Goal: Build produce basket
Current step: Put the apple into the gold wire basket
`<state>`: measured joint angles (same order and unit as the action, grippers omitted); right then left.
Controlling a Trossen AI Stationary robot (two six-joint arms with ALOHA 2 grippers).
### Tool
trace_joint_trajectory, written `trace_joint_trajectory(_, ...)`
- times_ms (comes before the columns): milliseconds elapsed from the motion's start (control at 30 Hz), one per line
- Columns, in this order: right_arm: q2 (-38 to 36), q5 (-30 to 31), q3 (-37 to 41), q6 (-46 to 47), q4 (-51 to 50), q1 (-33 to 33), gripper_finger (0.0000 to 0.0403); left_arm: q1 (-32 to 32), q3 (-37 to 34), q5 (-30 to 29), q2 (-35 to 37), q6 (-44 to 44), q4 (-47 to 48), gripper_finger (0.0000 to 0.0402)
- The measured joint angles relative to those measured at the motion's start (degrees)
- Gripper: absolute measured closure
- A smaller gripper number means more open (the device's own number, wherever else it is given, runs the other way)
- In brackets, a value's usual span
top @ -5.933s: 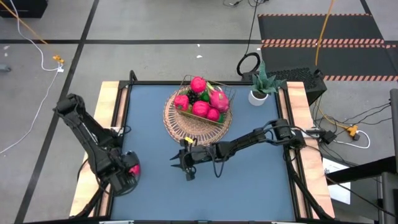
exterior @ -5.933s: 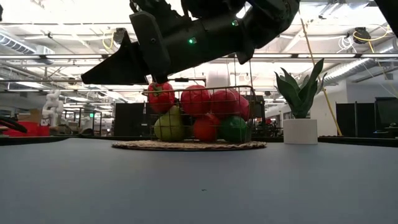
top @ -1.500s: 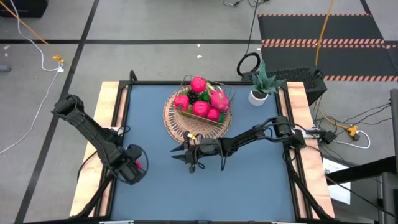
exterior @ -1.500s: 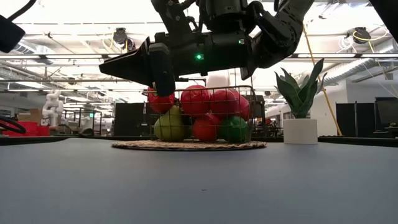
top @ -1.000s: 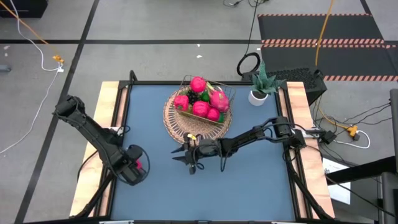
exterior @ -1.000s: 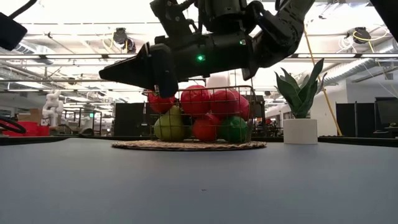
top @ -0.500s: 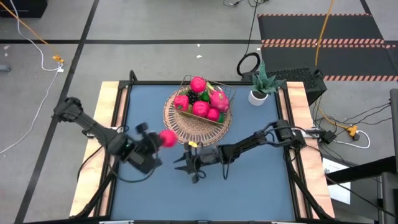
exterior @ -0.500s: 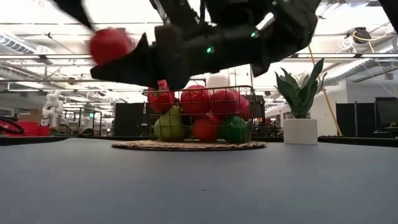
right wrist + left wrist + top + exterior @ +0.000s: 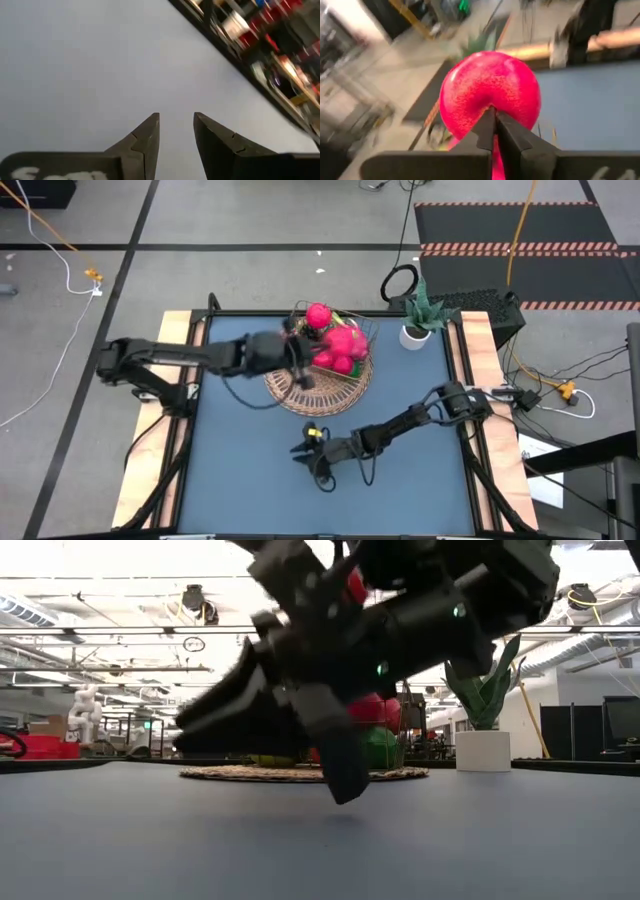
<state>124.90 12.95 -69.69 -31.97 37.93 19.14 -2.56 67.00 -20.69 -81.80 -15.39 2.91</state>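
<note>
Overhead and table-level cameras, both on the basket [image 9: 318,385]; wrist close-ups.

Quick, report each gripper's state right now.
Left gripper: shut on the round pink-red toy fruit, above the wire basket on the round tan woven mat.
Right gripper: open, empty, low over the blue table.

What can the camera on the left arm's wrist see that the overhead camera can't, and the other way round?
Only the left wrist view shows the left pincer up close, its fingertips shut on a pink-red round fruit. Only the high view shows the whole layout: the left arm reaching over the basket piled with produce, the right pincer lower on the blue table, and the potted plant at the corner. Both share the blue table and the basket area.
</note>
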Motion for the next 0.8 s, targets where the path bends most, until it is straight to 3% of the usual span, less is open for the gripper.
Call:
trace_joint_trajectory(67,0.0,2.4,1.1,2.3,0.1,-0.4,0.0287,-3.2,0.0,6.7,-1.9,-1.5,-5.7,0.0396)
trace_joint_trajectory(133,-0.6,5.2,2.3,4.2,0.1,-0.5,0.0287,-5.4,0.1,9.4,-4.6,-2.3,-10.9,0.0396)
trace_joint_trajectory(400,-0.8,8.5,4.7,13.2,0.4,0.2,0.0287,-13.9,0.0,10.1,-16.5,-2.3,-21.0,0.0390)
trace_joint_trajectory(600,-0.8,10.2,5.6,17.8,0.2,1.2,0.0287,-17.5,0.0,9.3,-19.5,2.6,-17.9,0.0390)
trace_joint_trajectory(800,-1.1,22.4,6.1,17.6,-0.1,2.8,0.0287,-17.2,0.0,6.7,-19.0,2.4,-10.8,0.0355)
